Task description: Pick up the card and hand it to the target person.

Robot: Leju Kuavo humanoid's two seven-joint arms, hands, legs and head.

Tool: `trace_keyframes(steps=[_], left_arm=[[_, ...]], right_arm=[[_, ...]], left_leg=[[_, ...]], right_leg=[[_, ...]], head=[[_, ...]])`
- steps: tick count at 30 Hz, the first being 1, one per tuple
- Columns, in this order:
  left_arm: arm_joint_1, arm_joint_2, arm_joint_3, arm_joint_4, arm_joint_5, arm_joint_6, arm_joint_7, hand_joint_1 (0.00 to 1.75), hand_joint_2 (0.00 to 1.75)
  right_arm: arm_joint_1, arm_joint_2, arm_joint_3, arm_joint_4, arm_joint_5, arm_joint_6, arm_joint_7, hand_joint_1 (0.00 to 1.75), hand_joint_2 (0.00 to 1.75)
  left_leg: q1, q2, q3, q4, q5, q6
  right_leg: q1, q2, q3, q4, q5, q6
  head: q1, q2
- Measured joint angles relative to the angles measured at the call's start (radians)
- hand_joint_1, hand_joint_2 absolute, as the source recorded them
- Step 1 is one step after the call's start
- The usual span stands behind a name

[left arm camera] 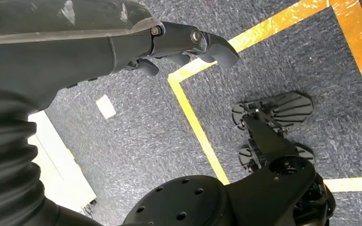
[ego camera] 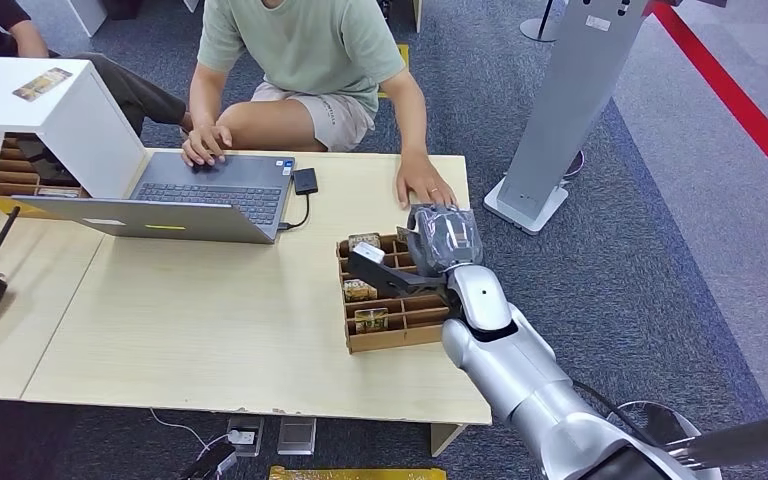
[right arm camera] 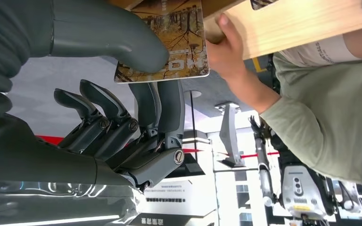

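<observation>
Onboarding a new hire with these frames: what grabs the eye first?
The right hand, raised over the cardboard tray at the table's right end, pinches a brown printed card between thumb and fingers. A person's hand rests flat on the table just beyond it, and their other hand is on the open laptop.

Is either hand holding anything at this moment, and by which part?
The right hand pinches the card between thumb and fingers near one edge, most of it jutting free. The left hand holds nothing.
</observation>
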Motion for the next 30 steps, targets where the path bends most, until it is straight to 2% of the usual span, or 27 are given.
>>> trace_keyframes(steps=[6, 10, 19, 30], left_arm=[[0.001, 0.0, 0.001, 0.0, -0.007, -0.006, -0.003, 0.0, 1.75], [0.002, 0.0, 0.001, 0.0, -0.01, -0.013, -0.005, 0.0, 1.75], [0.006, 0.0, 0.004, 0.0, -0.01, -0.009, -0.006, 0.0, 1.75], [0.012, 0.001, 0.004, -0.023, -0.004, 0.019, 0.002, 0.0, 1.75]], right_arm=[[0.033, -0.029, -0.023, -0.13, -0.014, 0.014, 0.008, 1.72, 1.75], [0.067, -0.062, -0.047, -0.262, -0.023, 0.047, -0.003, 1.56, 1.75], [0.113, -0.13, -0.109, -0.557, -0.129, 0.11, -0.051, 1.6, 1.75], [0.092, -0.156, -0.106, -0.759, -0.082, 0.112, -0.115, 1.62, 1.75]], left_leg=[[0.0, 0.0, 0.0, 0.0, 0.0, 0.0], [0.0, 0.0, 0.0, 0.0, 0.0, 0.0], [0.0, 0.0, 0.0, 0.0, 0.0, 0.0], [0.0, 0.0, 0.0, 0.0, 0.0, 0.0]], right_leg=[[0.0, 0.0, 0.0, 0.0, 0.0, 0.0], [0.0, 0.0, 0.0, 0.0, 0.0, 0.0], [0.0, 0.0, 0.0, 0.0, 0.0, 0.0], [0.0, 0.0, 0.0, 0.0, 0.0, 0.0]], head=[[0.0, 0.0], [0.0, 0.0], [0.0, 0.0], [0.0, 0.0]])
